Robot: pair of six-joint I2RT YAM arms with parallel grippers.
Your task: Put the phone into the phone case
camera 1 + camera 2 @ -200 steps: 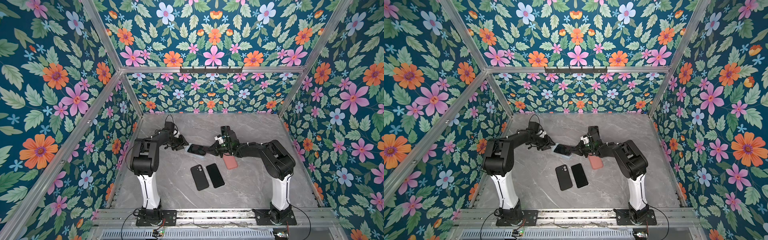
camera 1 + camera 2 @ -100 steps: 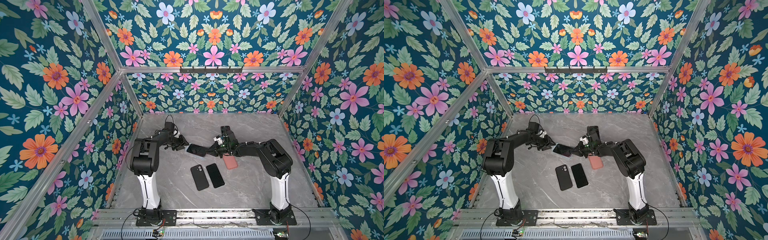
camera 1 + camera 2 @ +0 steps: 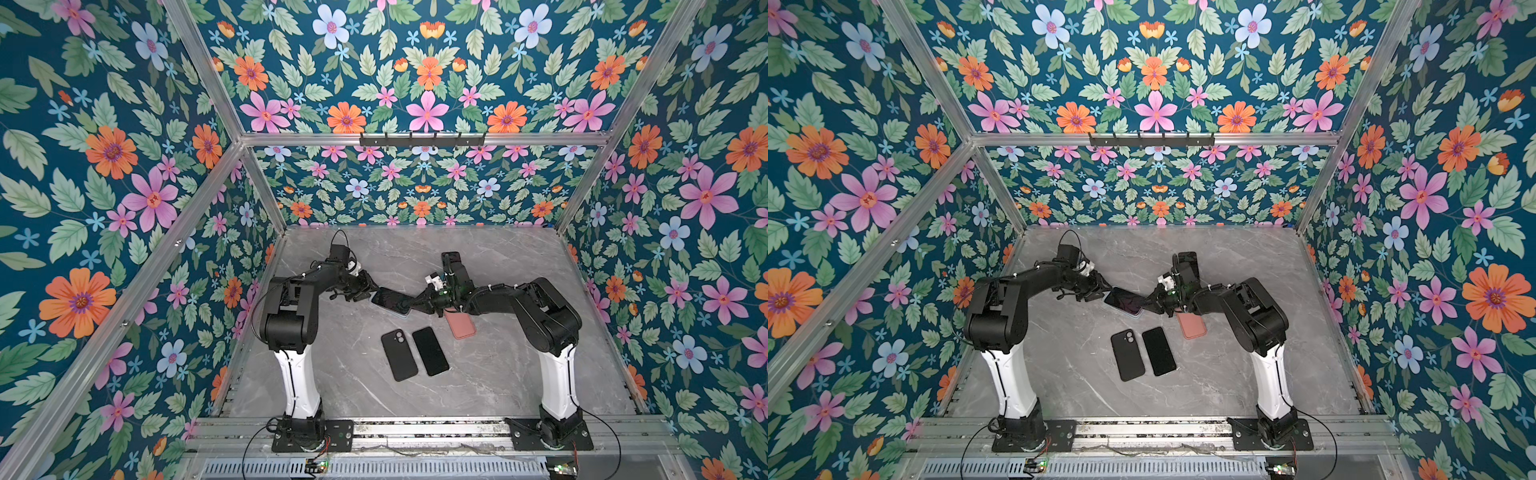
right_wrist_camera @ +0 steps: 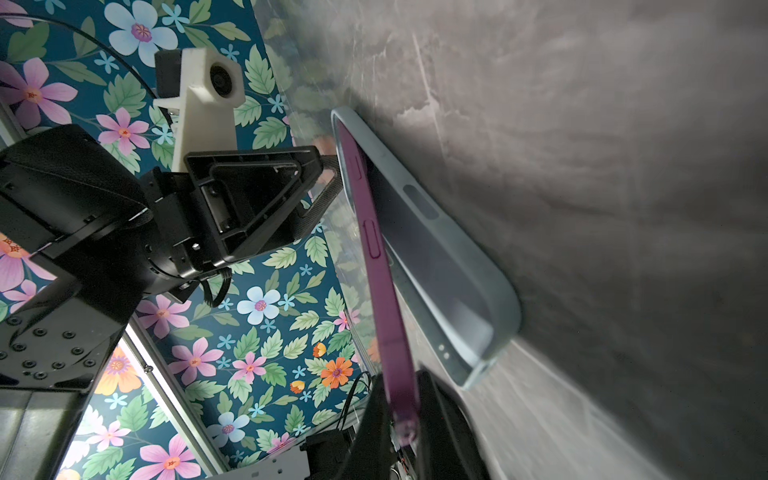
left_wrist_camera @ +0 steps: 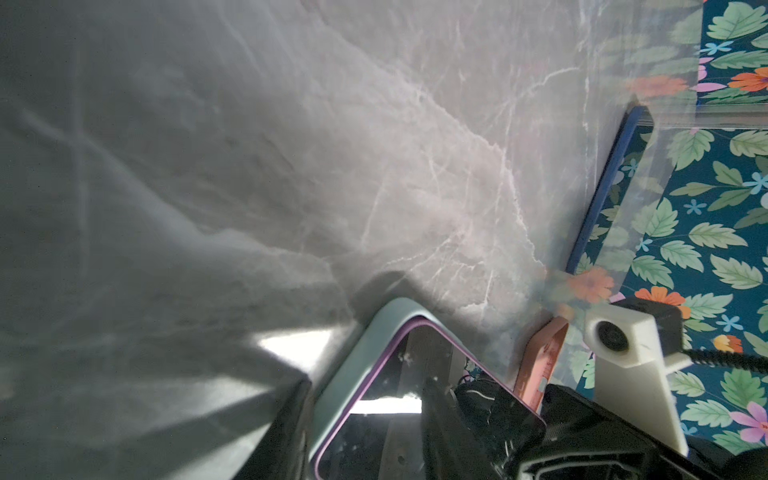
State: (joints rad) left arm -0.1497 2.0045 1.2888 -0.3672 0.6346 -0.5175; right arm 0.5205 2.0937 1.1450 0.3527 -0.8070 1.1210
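The right gripper (image 3: 414, 306) is clamped on the phone (image 3: 390, 301), which slants with its left end tucked into the blue case (image 4: 451, 268) lying on the table (image 3: 498, 374) and its right end lifted. The left gripper (image 3: 369, 291) meets the case's left end; whether it clamps is unclear. Left to do: press the phone flat

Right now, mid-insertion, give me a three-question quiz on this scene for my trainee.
1. True or false: the purple phone lies flat, fully seated in the light blue case.
2. The right gripper is shut on: A. the purple phone; B. the light blue case; C. nothing.
3. How many black phone-shaped items lie side by side on the table?
Key: 1. False, one end is raised. 2. A. 3. Two.
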